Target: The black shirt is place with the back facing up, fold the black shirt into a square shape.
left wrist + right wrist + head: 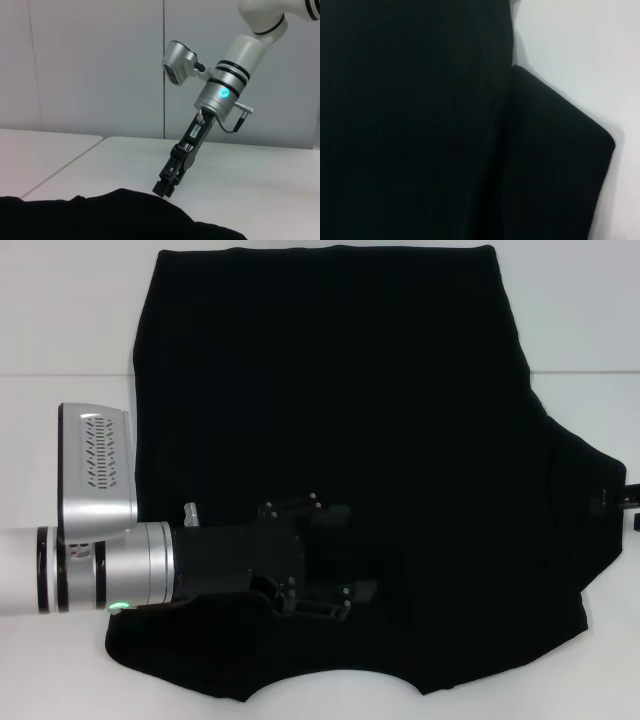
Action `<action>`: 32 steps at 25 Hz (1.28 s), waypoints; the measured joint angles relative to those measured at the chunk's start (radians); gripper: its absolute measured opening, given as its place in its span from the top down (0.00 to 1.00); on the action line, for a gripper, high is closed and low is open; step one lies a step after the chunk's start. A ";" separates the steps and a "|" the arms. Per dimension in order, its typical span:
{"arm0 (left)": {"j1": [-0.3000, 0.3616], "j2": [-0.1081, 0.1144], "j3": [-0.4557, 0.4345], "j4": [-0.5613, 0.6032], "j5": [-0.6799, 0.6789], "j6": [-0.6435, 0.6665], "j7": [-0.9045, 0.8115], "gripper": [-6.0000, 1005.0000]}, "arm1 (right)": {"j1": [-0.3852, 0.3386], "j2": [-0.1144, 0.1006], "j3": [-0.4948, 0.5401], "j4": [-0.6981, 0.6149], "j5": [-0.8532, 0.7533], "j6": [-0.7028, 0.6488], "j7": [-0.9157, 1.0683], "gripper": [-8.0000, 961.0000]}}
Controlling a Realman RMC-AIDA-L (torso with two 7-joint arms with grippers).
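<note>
Black shirt (pixel 360 410) lies flat; your left gripper (pixel 345 550) hovers over its near-left part, fingers spread; right gripper (pixel 164 187) at its sleeve edge, can't tell.

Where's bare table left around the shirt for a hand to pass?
Bare table lies beside the black shirt's left edge and past its right edge at the far side. The middle is crowded: the left gripper hovers over the shirt; the right gripper is at its right sleeve.
</note>
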 joint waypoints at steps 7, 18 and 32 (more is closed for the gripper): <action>-0.003 0.001 -0.005 0.000 -0.001 0.000 -0.005 0.07 | 0.013 0.006 -0.005 0.024 -0.001 0.042 -0.004 0.11; 0.002 0.002 -0.012 0.003 -0.001 -0.009 -0.018 0.07 | 0.031 0.025 -0.008 0.061 -0.008 0.114 -0.008 0.29; 0.003 0.003 -0.012 0.005 0.000 -0.009 -0.019 0.08 | 0.031 0.038 -0.018 0.051 -0.009 0.131 -0.012 0.70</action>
